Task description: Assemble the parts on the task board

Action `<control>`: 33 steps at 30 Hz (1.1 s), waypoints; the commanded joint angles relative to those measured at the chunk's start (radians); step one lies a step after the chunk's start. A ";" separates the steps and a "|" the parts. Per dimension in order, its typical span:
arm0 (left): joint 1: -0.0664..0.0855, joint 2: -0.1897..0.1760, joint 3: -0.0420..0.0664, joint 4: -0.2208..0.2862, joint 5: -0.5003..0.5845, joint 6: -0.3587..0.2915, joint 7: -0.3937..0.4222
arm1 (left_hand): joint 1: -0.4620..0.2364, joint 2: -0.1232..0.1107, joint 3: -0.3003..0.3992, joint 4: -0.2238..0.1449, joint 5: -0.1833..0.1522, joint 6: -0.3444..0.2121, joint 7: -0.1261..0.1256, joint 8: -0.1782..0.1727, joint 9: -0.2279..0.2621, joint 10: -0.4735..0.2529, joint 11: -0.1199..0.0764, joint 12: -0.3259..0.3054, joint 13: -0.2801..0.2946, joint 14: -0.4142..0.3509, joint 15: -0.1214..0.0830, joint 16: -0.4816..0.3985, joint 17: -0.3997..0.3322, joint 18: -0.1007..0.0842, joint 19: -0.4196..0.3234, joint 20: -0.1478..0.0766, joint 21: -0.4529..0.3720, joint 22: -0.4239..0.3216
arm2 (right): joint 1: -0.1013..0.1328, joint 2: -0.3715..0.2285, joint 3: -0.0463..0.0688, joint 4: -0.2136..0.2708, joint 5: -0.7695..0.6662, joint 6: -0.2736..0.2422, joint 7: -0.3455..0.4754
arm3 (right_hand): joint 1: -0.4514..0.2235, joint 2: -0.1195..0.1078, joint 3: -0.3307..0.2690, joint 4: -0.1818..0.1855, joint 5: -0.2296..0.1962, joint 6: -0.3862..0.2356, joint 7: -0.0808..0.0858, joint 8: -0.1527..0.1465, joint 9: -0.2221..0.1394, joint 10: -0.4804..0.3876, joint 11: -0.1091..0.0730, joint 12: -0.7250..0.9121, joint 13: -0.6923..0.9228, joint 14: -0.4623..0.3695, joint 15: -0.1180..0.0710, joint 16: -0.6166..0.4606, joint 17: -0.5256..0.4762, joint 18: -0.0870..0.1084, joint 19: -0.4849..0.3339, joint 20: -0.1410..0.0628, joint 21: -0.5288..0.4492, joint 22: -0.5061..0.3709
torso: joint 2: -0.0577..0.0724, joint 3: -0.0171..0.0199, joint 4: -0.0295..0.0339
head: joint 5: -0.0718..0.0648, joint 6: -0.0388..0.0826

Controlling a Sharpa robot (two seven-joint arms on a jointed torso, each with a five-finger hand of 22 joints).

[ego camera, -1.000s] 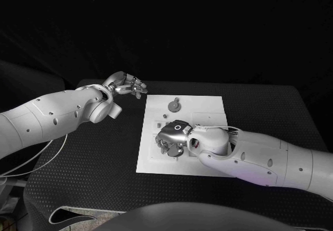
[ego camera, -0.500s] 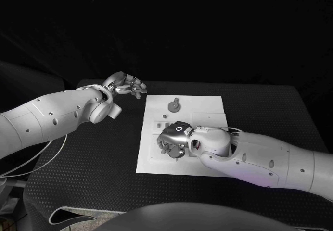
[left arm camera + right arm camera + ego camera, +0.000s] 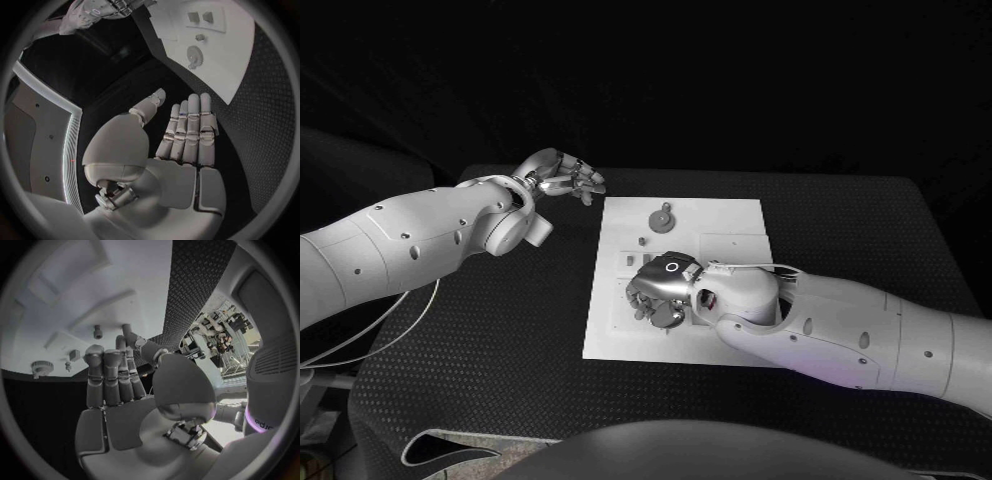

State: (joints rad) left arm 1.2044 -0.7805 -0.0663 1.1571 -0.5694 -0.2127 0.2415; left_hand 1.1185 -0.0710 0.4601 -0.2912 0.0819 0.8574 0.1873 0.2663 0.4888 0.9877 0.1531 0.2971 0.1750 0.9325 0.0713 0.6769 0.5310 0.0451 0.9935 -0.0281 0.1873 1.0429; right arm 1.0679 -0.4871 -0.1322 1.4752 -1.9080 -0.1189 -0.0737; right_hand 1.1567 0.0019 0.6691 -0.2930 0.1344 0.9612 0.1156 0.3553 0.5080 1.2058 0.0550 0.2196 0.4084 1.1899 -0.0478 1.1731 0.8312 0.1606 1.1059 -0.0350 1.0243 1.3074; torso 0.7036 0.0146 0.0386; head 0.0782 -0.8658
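Note:
The white task board (image 3: 718, 225) lies in the middle of the black table. My right hand (image 3: 661, 290) hovers low over its near half, fingers pointing down at the board. In the right wrist view that hand (image 3: 115, 375) has its fingers closed on a small part; a small peg (image 3: 98, 331) and a toothed round part (image 3: 42, 368) sit on the board (image 3: 69, 285) beyond the fingertips. A round part with a tab (image 3: 661, 217) lies on the far half. My left hand (image 3: 560, 178) hangs off the board's far left corner, its fingers (image 3: 187, 130) straight and holding nothing.
A small part (image 3: 642, 240) lies near the board's left edge. From the left wrist the board (image 3: 237, 60) shows the tabbed round part (image 3: 194, 54) and two square blocks (image 3: 200, 17). Black mat (image 3: 488, 320) stretches left of the board.

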 commanded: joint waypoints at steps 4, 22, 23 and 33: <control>0.001 0.002 0.001 0.003 0.007 0.011 0.007 | -0.013 -0.001 -0.006 0.001 -0.001 -0.006 -0.002 0.004 -0.001 -0.003 -0.003 0.007 -0.001 0.004 0.002 -0.007 0.002 0.016 0.006 0.002 -0.006 0.001 | -0.001 0.010 -0.001 -0.017 -0.007 0.031 -0.004 | -0.003 0.004 0.004 -0.001 0.008 0.016 0.008 0.013 0.023 0.004 0.003 -0.005 -0.002 -0.004 -0.005 -0.002 -0.001 0.101 -0.003 -0.006 0.005 0.018 | 0.000 -0.0007 -0.0001 | -0.003 0.001; 0.001 0.001 0.001 0.002 0.007 0.011 0.007 | -0.012 -0.002 -0.006 0.000 -0.001 -0.006 -0.002 0.004 -0.002 -0.003 -0.003 0.007 -0.002 0.004 0.002 -0.008 0.003 0.016 0.006 0.002 -0.006 0.001 | -0.006 0.018 -0.011 -0.041 0.055 0.016 0.008 | -0.117 -0.141 -0.036 0.057 0.017 -0.079 0.052 -0.050 -0.002 -0.054 0.028 -0.041 -0.022 -0.014 0.020 -0.006 0.001 0.101 0.003 0.006 -0.012 0.008 | 0.000 0.0002 -0.0001 | -0.004 -0.001; 0.001 0.001 0.001 0.002 0.007 0.011 0.007 | -0.012 -0.002 -0.006 0.000 -0.001 -0.006 -0.002 0.004 -0.002 -0.003 -0.003 0.007 -0.002 0.004 0.002 -0.008 0.003 0.016 0.006 0.002 -0.006 0.001 | -0.006 0.017 -0.011 -0.041 0.055 0.014 0.008 | -0.127 -0.151 -0.040 0.064 0.017 -0.085 0.054 -0.053 -0.004 -0.056 0.030 -0.043 -0.023 -0.015 0.021 -0.006 0.001 0.101 0.003 0.006 -0.013 0.008 | 0.000 0.0002 -0.0001 | -0.004 -0.001; 0.001 0.003 0.001 0.000 0.007 0.011 0.006 | -0.012 -0.002 -0.006 0.000 -0.001 -0.006 -0.002 0.004 -0.002 -0.003 -0.003 0.007 -0.002 0.004 0.002 -0.008 0.004 0.016 0.006 0.002 -0.007 0.002 | -0.006 0.007 -0.012 -0.038 0.067 -0.043 0.013 | -0.149 -0.185 -0.056 0.078 0.016 -0.127 0.065 -0.074 -0.014 -0.081 0.039 -0.055 -0.030 -0.025 0.030 -0.005 0.003 0.101 -0.001 0.005 -0.020 0.009 | 0.000 0.0006 -0.0007 | -0.005 0.000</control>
State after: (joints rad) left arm 1.2045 -0.7799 -0.0663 1.1563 -0.5691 -0.2118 0.2412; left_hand 1.1144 -0.0751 0.4601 -0.2911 0.0819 0.8574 0.1873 0.2663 0.4882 0.9877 0.1531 0.3011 0.1744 0.9325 0.0712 0.6730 0.5329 0.0517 0.9935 -0.0281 0.1873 1.0435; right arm 1.0619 -0.4774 -0.1439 1.4354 -1.8538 -0.1224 -0.0708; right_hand 1.0099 -0.1728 0.6165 -0.2181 0.1548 0.8434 0.1754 0.2879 0.4950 1.1308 0.0946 0.1701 0.3801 1.1691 -0.0244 1.1732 0.8338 0.1610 1.1005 -0.0259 1.0082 1.3073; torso 0.7035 0.0151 0.0383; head 0.0734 -0.8664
